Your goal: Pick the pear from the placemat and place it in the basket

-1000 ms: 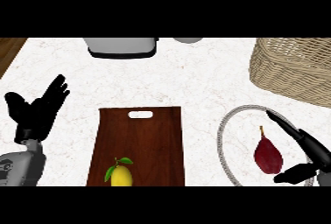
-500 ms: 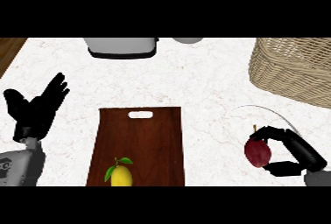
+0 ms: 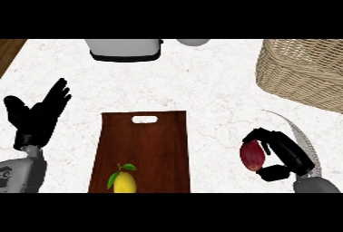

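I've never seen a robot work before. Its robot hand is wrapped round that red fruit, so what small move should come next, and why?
Probably a lift straight up. The right robot hand has its fingers curled round the red pear beside the placemat edge, and the basket at the upper right has tall woven walls, so raising the pear first should help it clear them.

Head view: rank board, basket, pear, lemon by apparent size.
1. board
2. basket, cut off by the frame, so its rank against the board is unsure
3. pear and lemon look alike; the right hand hides part of the pear
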Available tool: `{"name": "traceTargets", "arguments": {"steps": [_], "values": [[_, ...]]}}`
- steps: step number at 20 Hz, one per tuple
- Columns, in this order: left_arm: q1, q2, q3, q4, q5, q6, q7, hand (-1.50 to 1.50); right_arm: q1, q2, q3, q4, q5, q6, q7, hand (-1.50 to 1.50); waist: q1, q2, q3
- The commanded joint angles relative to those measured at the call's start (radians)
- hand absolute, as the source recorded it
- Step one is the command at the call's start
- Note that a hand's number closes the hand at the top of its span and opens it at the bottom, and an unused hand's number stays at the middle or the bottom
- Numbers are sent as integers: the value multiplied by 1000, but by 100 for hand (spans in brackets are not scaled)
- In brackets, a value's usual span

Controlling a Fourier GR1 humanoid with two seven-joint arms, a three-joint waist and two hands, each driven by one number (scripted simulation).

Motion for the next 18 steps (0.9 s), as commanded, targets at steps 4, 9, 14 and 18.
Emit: {"name": "traceTargets", "arguments": {"steps": [4, 9, 14, 18], "values": [[-2, 10, 5, -5, 1, -4, 12, 0, 49, 242, 201, -157, 258, -69, 530, 150, -1, 1, 7], [-25, 6, 13, 12, -1, 11, 13, 0, 96, 306, 300, -371, 39, -129, 681, 150, -6, 6, 13], [28, 9, 9, 7, -8, -6, -17, 0, 84, 310, 436, -682, -15, -246, 826, 150, -4, 3, 12], [-2, 5, 8, 0, -4, 1, 13, 0, 113, 311, 475, -921, 131, -233, 1040, 150, -8, 5, 12]]}}
